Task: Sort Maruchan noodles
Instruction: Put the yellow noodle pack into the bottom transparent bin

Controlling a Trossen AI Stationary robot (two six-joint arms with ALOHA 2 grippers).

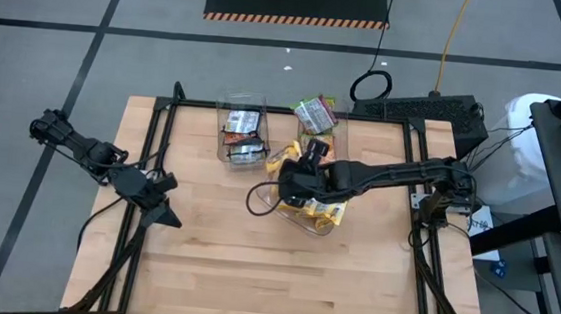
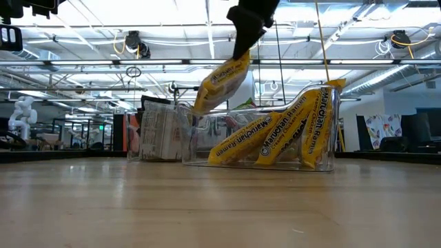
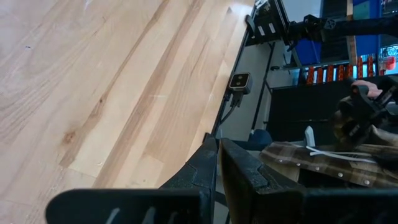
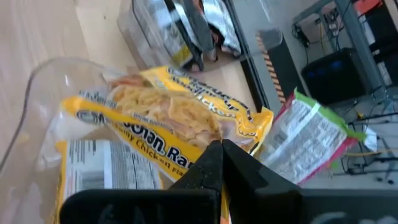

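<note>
the right gripper (image 2: 242,43), pinched shut on a yellow packet (image 2: 222,81) reading "maruchan ramen", holds it above the clear bin (image 2: 329,131) where 3 more yellow packets (image 2: 265,141) lean, labelled "creamy chicken".

One yellow Maruchan packet (image 2: 222,81) hangs tilted in the air above the clear bin (image 2: 331,131). Several yellow packets (image 2: 275,138) lean slanted inside that bin. Lime-green packets (image 1: 316,113) lie at the counter's far edge; silvery-backed packets (image 1: 241,136) fill another bin.
</note>
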